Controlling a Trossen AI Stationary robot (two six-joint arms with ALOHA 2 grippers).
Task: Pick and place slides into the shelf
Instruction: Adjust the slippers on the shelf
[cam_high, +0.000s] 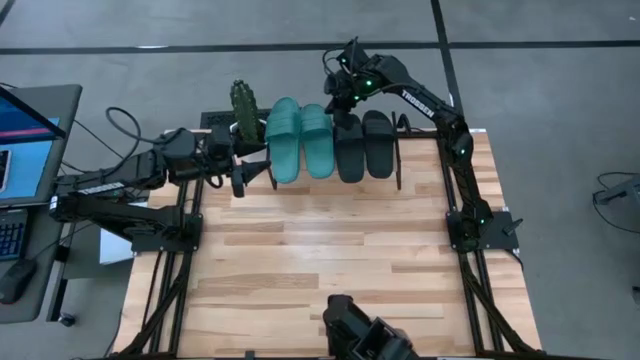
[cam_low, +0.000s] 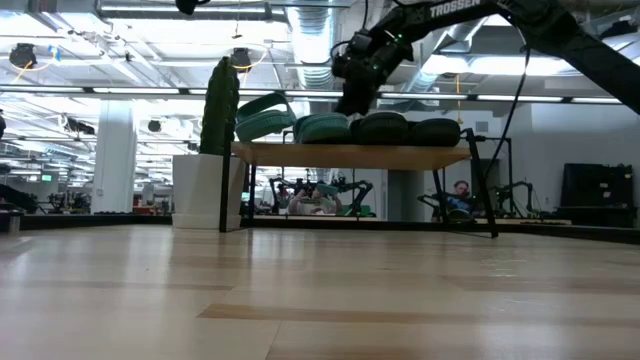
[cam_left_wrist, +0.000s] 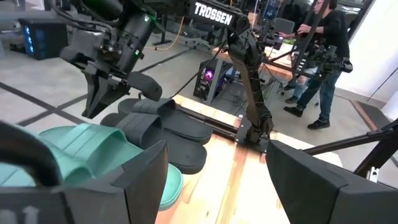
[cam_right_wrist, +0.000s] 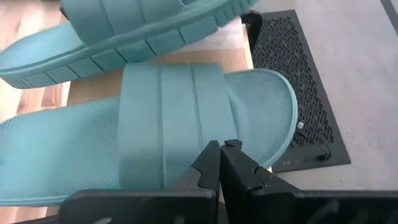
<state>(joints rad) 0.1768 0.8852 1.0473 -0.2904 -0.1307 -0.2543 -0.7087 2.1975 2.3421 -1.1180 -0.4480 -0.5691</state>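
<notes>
Shelf (cam_high: 420, 138): low rack, light wood top board on thin black legs, standing at the far edge of the wooden tabletop (cam_high: 330, 250). In the low view the board (cam_low: 350, 155) runs left to right, with all four slides on top of it.

Slides, left to right in the high view:
- Teal slide, left (cam_high: 283, 140): long axis near to far; it sits tipped, one edge raised, leaning toward its partner.
- Teal slide, right (cam_high: 316, 140): lies flat just beside the first, long axis near to far. The right wrist view shows its wide strap (cam_right_wrist: 168, 124) and rounded end.
- Black slide, left (cam_high: 349, 150): long axis near to far, touching or nearly touching the teal pair.
- Black slide, right (cam_high: 379, 143): same heading, side by side with its partner.
Which end is toe or heel cannot be told from above.

Right gripper (cam_high: 338, 92): above the far end of the row, over the gap between the teal and black pairs; fingers pressed together, holding nothing, tips (cam_right_wrist: 221, 163) just above the flat teal slide's strap.

Left gripper (cam_high: 240, 180): at the left end of the shelf, near the tipped teal slide; fingers (cam_left_wrist: 149, 174) spread wide, empty.

Other items: green cactus-shaped object (cam_high: 243, 108) at the shelf's far left; laptop (cam_high: 25, 140) left of the table; a person (cam_left_wrist: 320, 56) in the room beyond.
</notes>
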